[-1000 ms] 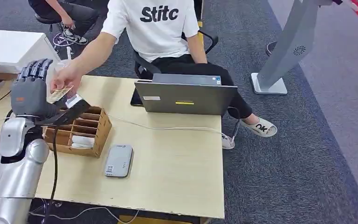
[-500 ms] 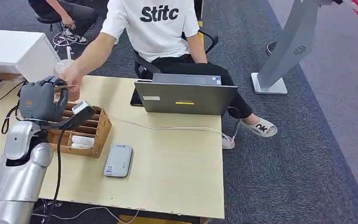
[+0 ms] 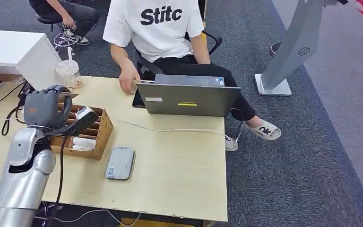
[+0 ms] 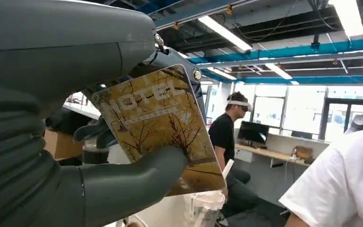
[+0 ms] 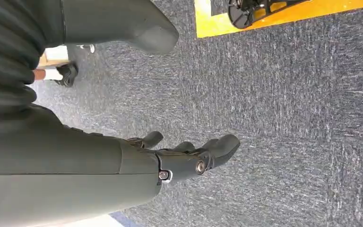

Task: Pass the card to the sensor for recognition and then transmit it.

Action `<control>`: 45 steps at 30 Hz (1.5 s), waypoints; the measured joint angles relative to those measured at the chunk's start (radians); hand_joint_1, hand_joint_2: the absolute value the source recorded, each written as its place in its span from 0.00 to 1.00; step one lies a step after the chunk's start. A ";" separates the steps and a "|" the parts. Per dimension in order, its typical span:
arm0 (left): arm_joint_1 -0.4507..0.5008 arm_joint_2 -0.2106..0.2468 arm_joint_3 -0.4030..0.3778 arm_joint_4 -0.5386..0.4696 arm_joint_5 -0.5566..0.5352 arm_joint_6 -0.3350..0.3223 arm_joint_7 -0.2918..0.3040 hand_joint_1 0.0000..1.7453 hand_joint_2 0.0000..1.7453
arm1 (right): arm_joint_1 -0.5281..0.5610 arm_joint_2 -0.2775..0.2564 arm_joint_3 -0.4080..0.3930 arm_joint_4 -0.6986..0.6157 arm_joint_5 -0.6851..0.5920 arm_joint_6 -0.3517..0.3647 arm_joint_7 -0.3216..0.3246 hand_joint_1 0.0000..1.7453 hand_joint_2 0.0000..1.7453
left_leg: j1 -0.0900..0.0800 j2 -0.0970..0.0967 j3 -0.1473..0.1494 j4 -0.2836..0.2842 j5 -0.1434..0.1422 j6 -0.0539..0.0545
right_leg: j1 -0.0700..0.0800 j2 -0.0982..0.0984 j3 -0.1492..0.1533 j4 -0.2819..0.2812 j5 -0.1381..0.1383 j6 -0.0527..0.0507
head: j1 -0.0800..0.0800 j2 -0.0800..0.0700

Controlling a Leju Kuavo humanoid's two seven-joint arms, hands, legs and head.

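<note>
The robot's left hand (image 4: 75, 156) holds a card (image 4: 158, 130), a thin rectangle printed in gold and brown with bare trees and the word HOTEL. The thick grey thumb presses across its lower face and the darker fingers back it from behind, so most of the printed face stays uncovered. The card looks light, stiff and smooth, likely to slip if the pinch loosens and to flex only a little; a hold near one edge, as here, seems best, leaving the flat face free to meet a reader.

In the head view the left hand (image 3: 45, 108) is raised on a bent silver arm, fingers curled in, above a brown cardboard organiser (image 3: 89, 135) that sits on the tabletop (image 3: 179, 175). Just beyond the hand stands a clear plastic cup (image 3: 69, 72). Below and to the side of the hand lies the grey sensor (image 3: 120, 162), flat on the tabletop, near but apart from the organiser. Farther off is a grey laptop (image 3: 188, 98), with a person in a white shirt (image 3: 156, 26) seated behind it.

The right hand (image 5: 184, 158) hangs over grey carpet, fingers loosely spread, holding nothing
</note>
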 joint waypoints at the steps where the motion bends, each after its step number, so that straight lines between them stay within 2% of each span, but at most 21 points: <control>1: 0.001 0.000 -0.002 0.000 0.000 -0.002 0.000 1.00 1.00 | 0.000 0.000 0.000 0.000 0.000 0.000 0.000 0.00 1.00 | 0.000 0.000 0.000 0.000 0.000 0.000 | 0.000 0.000 0.000 0.000 0.000 0.000 | 0.000 0.000; 5: 0.001 0.001 -0.022 0.000 0.006 -0.102 0.010 1.00 1.00 | 0.000 0.000 -0.001 0.000 -0.001 0.000 0.000 0.00 1.00 | 0.000 0.000 0.000 0.000 0.000 0.000 | 0.000 0.000 0.000 0.000 0.000 0.000 | 0.000 0.000; 8: 0.004 0.001 -0.068 0.000 0.010 -0.169 0.003 1.00 1.00 | 0.000 0.000 -0.003 0.000 -0.001 0.000 -0.002 0.00 1.00 | 0.000 0.000 0.000 0.000 0.000 0.000 | 0.000 0.000 0.000 0.000 0.000 0.000 | 0.000 0.000; 14: 0.031 0.004 -0.168 0.000 0.048 -0.258 0.005 1.00 1.00 | 0.001 0.000 -0.010 0.000 0.002 0.000 -0.013 0.00 1.00 | 0.000 0.000 0.000 0.000 0.000 0.000 | 0.000 0.000 0.000 0.000 0.000 0.000 | 0.000 0.000; 21: 0.080 0.026 -0.263 0.010 0.084 -0.266 0.011 1.00 1.00 | 0.000 0.000 -0.024 0.000 0.018 0.000 -0.009 0.00 1.00 | 0.000 0.000 0.000 0.000 0.000 0.000 | 0.000 0.000 0.000 0.000 0.000 0.000 | 0.000 0.000; 36: 0.125 0.061 -0.334 0.025 0.118 -0.293 0.000 1.00 1.00 | 0.000 0.000 -0.027 0.002 0.037 0.005 -0.013 0.00 1.00 | 0.000 0.000 -0.001 0.000 0.000 0.000 | 0.000 0.000 0.000 0.000 0.000 0.000 | 0.000 0.000; 43: 0.134 0.064 -0.352 0.040 0.122 -0.292 0.000 1.00 1.00 | 0.000 0.000 -0.027 0.003 0.042 0.006 -0.013 0.00 1.00 | 0.000 0.000 -0.001 0.000 0.000 0.000 | 0.000 0.000 0.000 0.000 0.000 0.000 | 0.000 0.000; 45: 0.139 0.063 -0.359 0.047 0.116 -0.269 -0.005 1.00 1.00 | 0.000 0.000 -0.027 0.004 0.048 0.006 -0.010 0.00 1.00 | 0.000 0.000 -0.001 0.000 0.000 0.000 | 0.000 0.000 0.000 0.000 0.000 0.000 | 0.000 0.000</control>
